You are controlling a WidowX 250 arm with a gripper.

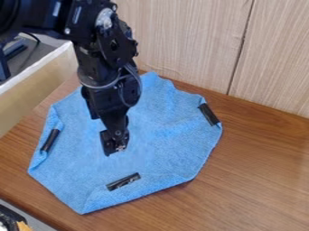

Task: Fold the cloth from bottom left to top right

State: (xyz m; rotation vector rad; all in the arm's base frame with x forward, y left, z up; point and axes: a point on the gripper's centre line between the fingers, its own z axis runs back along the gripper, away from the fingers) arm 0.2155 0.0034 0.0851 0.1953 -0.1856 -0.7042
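The black gripper (114, 145) hangs down over the middle of the blue cloth (166, 155), and I cannot tell whether it touches the fabric. The cloth lies spread on the wooden surface, roughly many-sided, with slight wrinkles in its upper right part. Short black strips sit near its left edge, its lower edge and its right edge, where the rim looks turned in. Part of the cloth's upper left is hidden behind the arm.
A pale wood-panelled wall (181, 40) rises behind the brown wooden table (259, 180). Along the left runs a light-coloured raised side (36, 90), and a dark object with an orange part shows at the bottom left corner.
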